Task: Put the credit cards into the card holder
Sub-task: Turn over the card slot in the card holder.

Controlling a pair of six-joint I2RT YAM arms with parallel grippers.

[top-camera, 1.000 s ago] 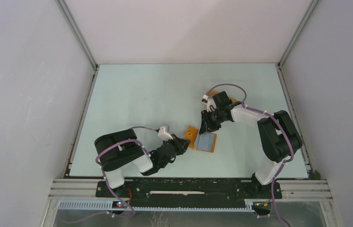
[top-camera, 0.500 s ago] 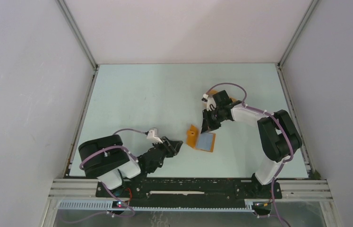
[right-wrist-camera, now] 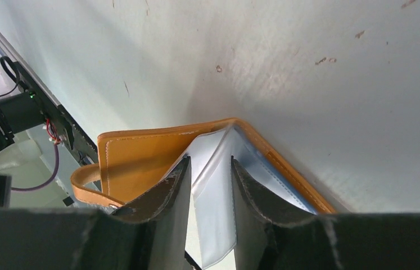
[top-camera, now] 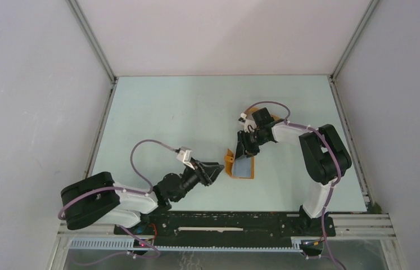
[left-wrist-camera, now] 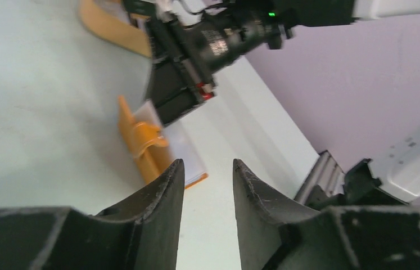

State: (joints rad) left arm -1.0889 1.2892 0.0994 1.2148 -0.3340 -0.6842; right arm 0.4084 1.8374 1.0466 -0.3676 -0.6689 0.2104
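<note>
Pale bench (top-camera: 168, 112): holder (top-camera: 241, 167) lies open directly under right hand (top-camera: 245, 151), whose fingers pinch a clear sleeve; left hand (top-camera: 217, 170), just beside, slightly parted, empty.

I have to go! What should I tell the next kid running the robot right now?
Left hand: open, empty, pointing at the holder from its left side.
Right hand: down in the open holder, fingers on either side of a pale sheet. I cannot tell whether it grips the sheet, or whether that is a card or a sleeve.
Holder: lying open mid-table, its flap raised on the left.
Done: holder opened; something pale lies inside.
Left: check that the sheet is seated, pull the right hand out, close the holder. No other cards show in any view.
</note>
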